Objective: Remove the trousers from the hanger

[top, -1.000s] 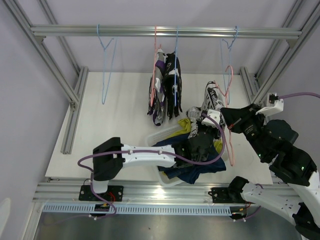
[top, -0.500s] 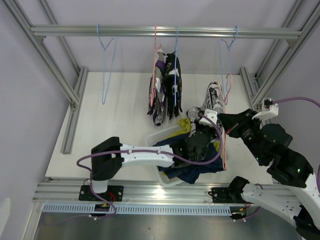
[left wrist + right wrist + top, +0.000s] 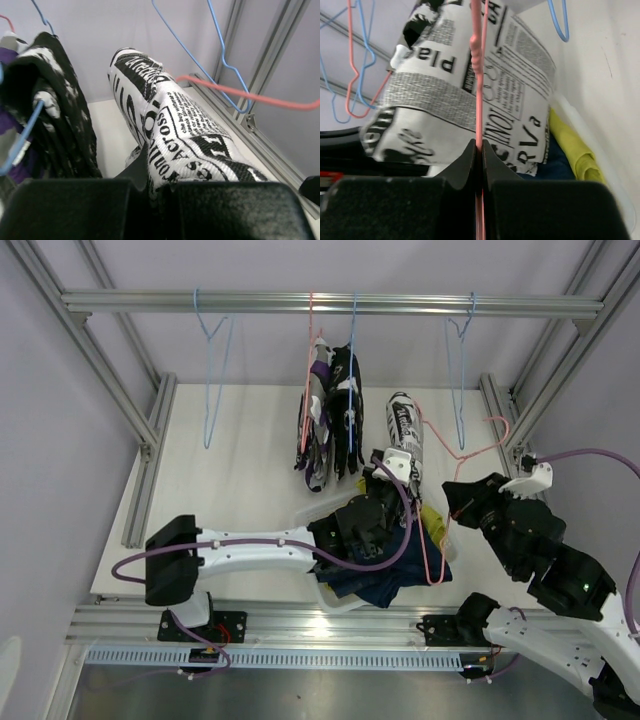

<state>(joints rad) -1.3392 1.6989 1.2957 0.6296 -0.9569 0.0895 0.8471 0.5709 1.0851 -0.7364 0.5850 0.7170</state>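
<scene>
Grey-white newsprint trousers (image 3: 404,430) sit centre of the top view, bunched upright just right of the hanging pairs, and my left gripper (image 3: 393,465) is at their lower end; the left wrist view shows those fingers (image 3: 210,210) pinched tight on the printed fabric. The loose pink hanger (image 3: 478,100) crosses the front of that pair in the right wrist view, and my right gripper (image 3: 479,150) is clamped on its wire with the fingers closed flat together. From the top it sits right of centre (image 3: 458,498). I can't tell if the hanger is threaded through the pair or only lies against it. Below, at lower centre, the clear bin (image 3: 318,510) holds navy trousers (image 3: 390,580) and yellow trousers (image 3: 432,520). Upper centre, purple patterned trousers (image 3: 316,430) and splatter trousers (image 3: 346,405) hang side by side, touching, from the rail (image 3: 150,302). Bare blue hangers hang at upper left (image 3: 212,370) and upper right (image 3: 457,360)
</scene>
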